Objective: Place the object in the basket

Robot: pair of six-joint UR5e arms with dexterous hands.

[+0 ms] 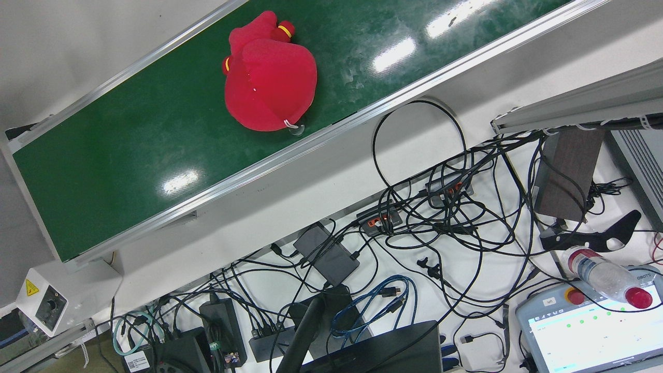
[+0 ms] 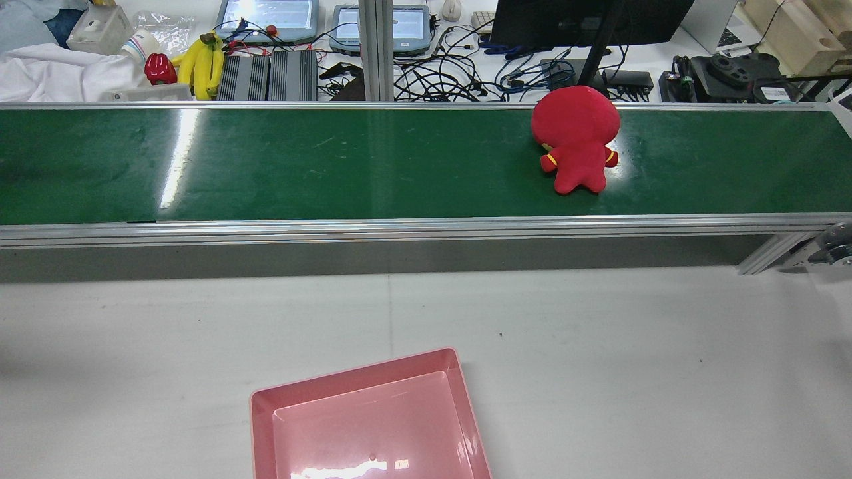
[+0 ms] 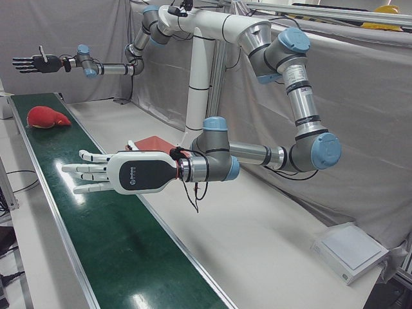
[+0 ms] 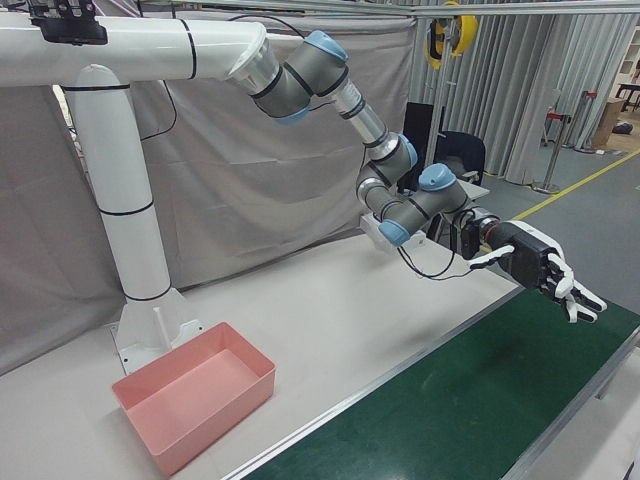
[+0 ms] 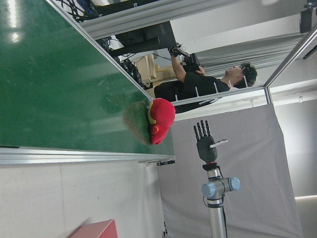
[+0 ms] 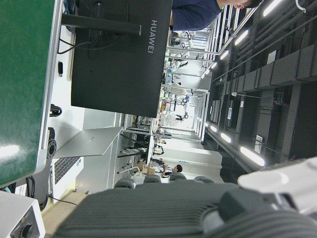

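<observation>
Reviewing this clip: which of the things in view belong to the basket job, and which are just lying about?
For the job:
- red plush toy on the green conveyor belt
- pink plastic basket, with nothing in it
- left hand and right hand, both open

Lying about:
- black cables
- plastic bottle
- bananas
- monitor

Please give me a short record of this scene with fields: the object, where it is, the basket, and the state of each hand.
object: red plush toy
object place: on the green conveyor belt, towards the robot's right side
basket: pink basket on the white table, nothing in it
left hand: left hand open, over the belt, holding nothing
right hand: right hand open, raised near the toy, not touching it
task state: toy not yet grasped
</observation>
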